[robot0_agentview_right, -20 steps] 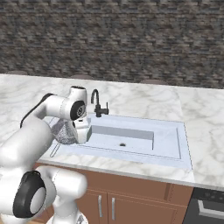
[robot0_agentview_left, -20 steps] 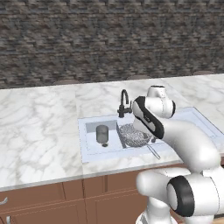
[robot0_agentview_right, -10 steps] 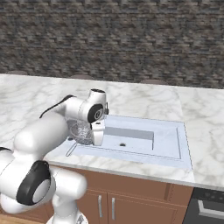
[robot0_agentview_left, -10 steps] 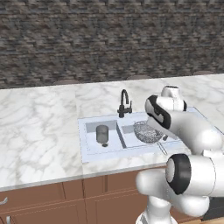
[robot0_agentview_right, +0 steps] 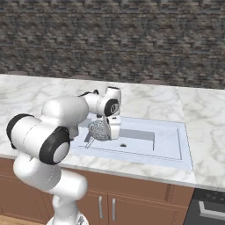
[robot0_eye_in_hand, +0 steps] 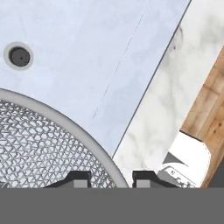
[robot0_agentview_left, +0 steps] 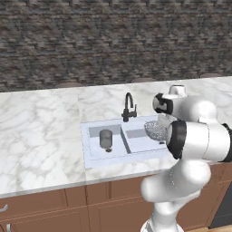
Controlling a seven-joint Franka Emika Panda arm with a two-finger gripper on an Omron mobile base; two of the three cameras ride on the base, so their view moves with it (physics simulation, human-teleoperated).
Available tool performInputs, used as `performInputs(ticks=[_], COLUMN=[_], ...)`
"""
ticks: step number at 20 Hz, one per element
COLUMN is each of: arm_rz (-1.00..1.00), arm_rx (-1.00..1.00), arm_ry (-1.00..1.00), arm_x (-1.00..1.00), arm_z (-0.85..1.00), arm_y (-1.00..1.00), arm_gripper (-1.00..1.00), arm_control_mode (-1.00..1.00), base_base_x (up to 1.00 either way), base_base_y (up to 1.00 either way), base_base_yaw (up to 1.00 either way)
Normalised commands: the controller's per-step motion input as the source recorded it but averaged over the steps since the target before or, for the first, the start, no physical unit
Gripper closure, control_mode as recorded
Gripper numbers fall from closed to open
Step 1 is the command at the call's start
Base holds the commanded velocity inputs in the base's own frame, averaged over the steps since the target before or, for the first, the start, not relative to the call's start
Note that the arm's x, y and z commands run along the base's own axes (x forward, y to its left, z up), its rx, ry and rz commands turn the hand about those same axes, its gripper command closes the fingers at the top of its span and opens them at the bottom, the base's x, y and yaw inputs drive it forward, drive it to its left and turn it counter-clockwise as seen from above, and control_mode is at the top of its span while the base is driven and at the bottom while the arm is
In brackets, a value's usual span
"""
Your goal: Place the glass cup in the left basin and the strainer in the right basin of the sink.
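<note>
Your pincer (robot0_eye_in_hand: 111, 177) was pinching the rim of the strainer (robot0_eye_in_hand: 39, 148), holding it above the right basin (robot0_eye_in_hand: 87, 52) of the sink (robot0_agentview_left: 93, 161). The glass cup (robot0_agentview_left: 106, 138) stood upright in the left basin (robot0_agentview_left: 97, 152), across the divider from the strainer.

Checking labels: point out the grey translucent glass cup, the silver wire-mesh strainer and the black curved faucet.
grey translucent glass cup (robot0_agentview_left: 106, 138), left base view, side wall.
silver wire-mesh strainer (robot0_agentview_right: 99, 130), right base view, mesh bowl.
black curved faucet (robot0_agentview_left: 129, 108), left base view, upright neck.
</note>
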Motion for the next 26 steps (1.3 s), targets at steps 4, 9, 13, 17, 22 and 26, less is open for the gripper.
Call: performInputs(ticks=[4,9,13,17,22,26], arm_rz=[0.02,0.07,0.27,0.33,0.26,0.38], arm_rx=[-0.01,-0.02,-0.02,0.01,0.05,0.01], arm_ry=[-0.01,-0.02,0.03,0.03,0.0,-0.09], arm_x=[0.44,0.27,0.29,0.19,0.4,0.33], arm_z=[-0.24,-0.29,-0.42,-0.27,-0.18,-0.08], arm_y=[-0.46,-0.31,-0.08,0.0,-0.12,-0.11], arm_gripper=[1.0,1.0,1.0,1.0,1.0,1.0], arm_control_mode=[-1.0,-1.0,-1.0,-1.0,-1.0,-1.0], base_base_x=[0.0,0.0,0.0,0.0,0.0,0.0], base_base_y=[0.0,0.0,0.0,0.0,0.0,0.0], base_base_yaw=[0.0,0.0,0.0,0.0,0.0,0.0])
